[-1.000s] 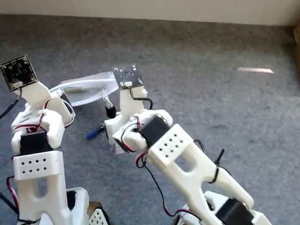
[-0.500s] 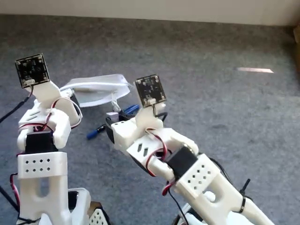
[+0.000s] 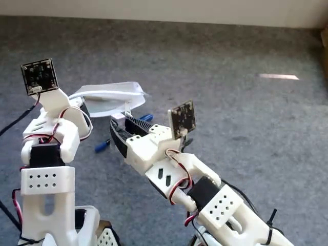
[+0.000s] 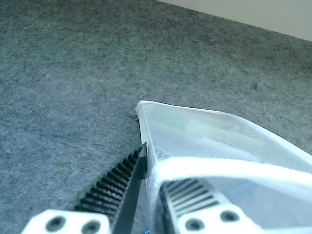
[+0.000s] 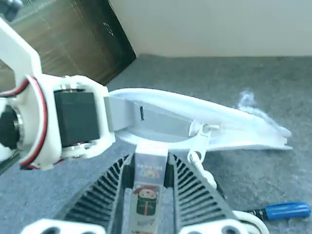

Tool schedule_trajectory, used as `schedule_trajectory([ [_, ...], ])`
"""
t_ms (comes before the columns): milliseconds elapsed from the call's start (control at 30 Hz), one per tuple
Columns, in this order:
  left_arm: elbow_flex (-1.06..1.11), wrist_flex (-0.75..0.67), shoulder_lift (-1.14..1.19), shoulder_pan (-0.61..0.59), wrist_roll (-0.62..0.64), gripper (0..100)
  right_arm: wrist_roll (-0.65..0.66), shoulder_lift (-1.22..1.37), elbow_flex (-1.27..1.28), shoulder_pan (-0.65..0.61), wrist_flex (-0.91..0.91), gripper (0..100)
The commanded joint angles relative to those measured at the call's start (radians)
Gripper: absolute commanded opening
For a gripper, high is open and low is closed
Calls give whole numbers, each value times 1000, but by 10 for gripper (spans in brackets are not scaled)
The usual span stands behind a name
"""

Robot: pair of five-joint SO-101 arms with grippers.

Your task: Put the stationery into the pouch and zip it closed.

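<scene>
Translucent white mesh pouch (image 3: 110,97) hung above the grey worktop (image 3: 230,77), its rim pinched tight by the left gripper (image 4: 152,168). The right gripper (image 5: 149,161) clamped a small grey rectangular block (image 5: 146,195) just before the pouch's opening.

My left gripper (image 4: 148,161) covers the corner of the pouch (image 4: 209,136) that it pinches, and the pouch's other end runs off the picture's edge. The stationery piece (image 5: 147,190) clamped in my right gripper (image 5: 148,158) is cut off below; I cannot tell its kind. Beside the pouch, a blue pen (image 5: 285,210) lies half hidden behind my jaw.
</scene>
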Motion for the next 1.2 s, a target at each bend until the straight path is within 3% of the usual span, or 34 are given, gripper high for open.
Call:
schedule_trajectory([
  [0, -10, -28, -39, 21, -6, 7, 11, -59, 65, 15, -231, 5],
  [100, -10, -28, -39, 21, -6, 7, 14, -71, 131, 15, -403, 5],
  [300, -10, -28, -39, 21, -6, 7, 144, -76, 211, 13, -659, 5],
  [633, -10, -31, -39, 21, -6, 7, 150, -56, 213, 16, -783, 5],
  [733, -10, -31, -39, 21, -6, 8, 146, 4, 199, 44, -799, 5],
  [1167, -10, -29, -39, 21, -6, 8, 152, 464, 90, 85, -1213, 5],
])
